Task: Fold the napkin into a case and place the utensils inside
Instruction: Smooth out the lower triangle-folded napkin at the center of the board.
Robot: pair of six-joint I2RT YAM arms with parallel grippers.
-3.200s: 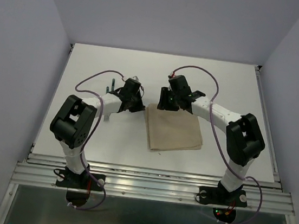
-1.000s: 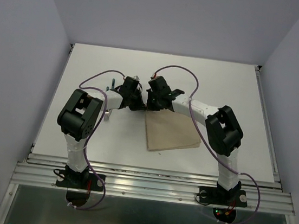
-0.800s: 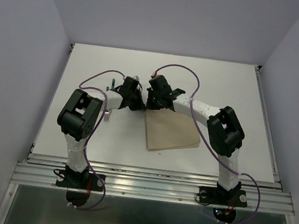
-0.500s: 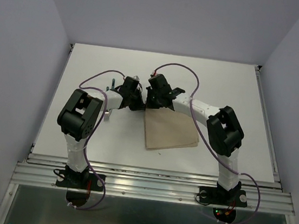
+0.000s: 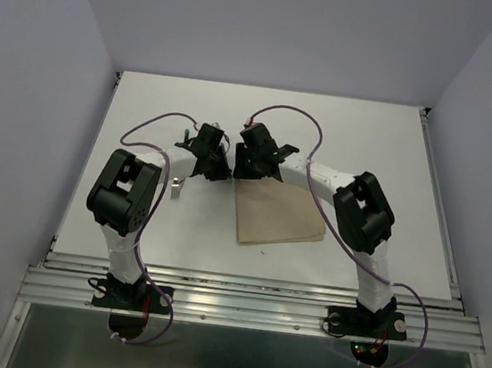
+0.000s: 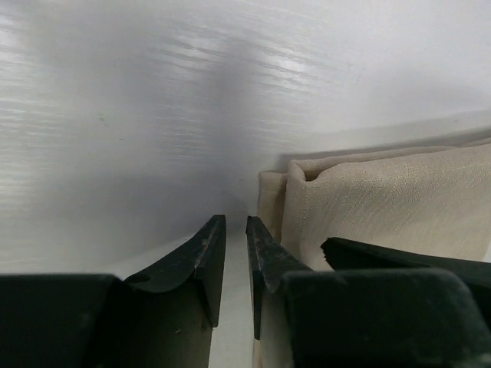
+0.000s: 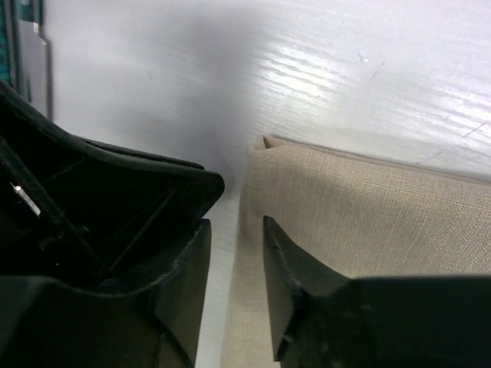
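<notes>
The napkin (image 5: pixel 280 215) lies folded flat as a beige oblong on the white table, its far left corner doubled over (image 6: pixel 368 199) (image 7: pixel 368 207). My left gripper (image 5: pixel 215 166) (image 6: pixel 236 230) hovers just left of that corner, its jaws a narrow slit apart with only bare table between them. My right gripper (image 5: pixel 247 163) (image 7: pixel 234 230) is open, straddling the napkin's left edge without gripping it. The two grippers almost touch. The utensils (image 5: pixel 176 191) lie beneath the left arm, partly hidden by it; a silver piece with a green handle (image 7: pixel 32 57) shows in the right wrist view.
The white table (image 5: pixel 367 145) is walled by pale panels left, right and behind. A metal rail (image 5: pixel 249 306) runs along the near edge by the arm bases. Purple cables loop over both arms.
The right gripper swept left over the napkin, shifting it slightly, and ended beside the left gripper. In the last half second both sets of jaws began to part.
</notes>
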